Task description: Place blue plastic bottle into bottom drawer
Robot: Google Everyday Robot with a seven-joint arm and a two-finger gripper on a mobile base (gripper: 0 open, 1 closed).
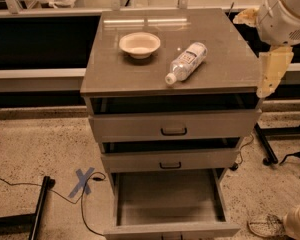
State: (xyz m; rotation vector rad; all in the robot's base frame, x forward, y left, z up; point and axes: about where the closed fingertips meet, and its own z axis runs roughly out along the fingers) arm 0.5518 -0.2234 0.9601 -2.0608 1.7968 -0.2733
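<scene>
The blue plastic bottle (186, 62), clear with a white cap and a blue-and-white label, lies on its side on the grey cabinet top (115, 69), cap pointing to the front left. The bottom drawer (170, 200) is pulled out, and its tray looks empty. My gripper (271, 75) hangs down from the white arm (288, 11) at the cabinet's right edge. It is to the right of the bottle, apart from it, and holds nothing.
A shallow cream bowl (139, 44) sits on the cabinet top left of the bottle. Two upper drawers (174, 126) with dark handles are slightly open. Blue tape X (83, 181) and cables lie on the floor at left. A shoe (267, 227) is at the bottom right.
</scene>
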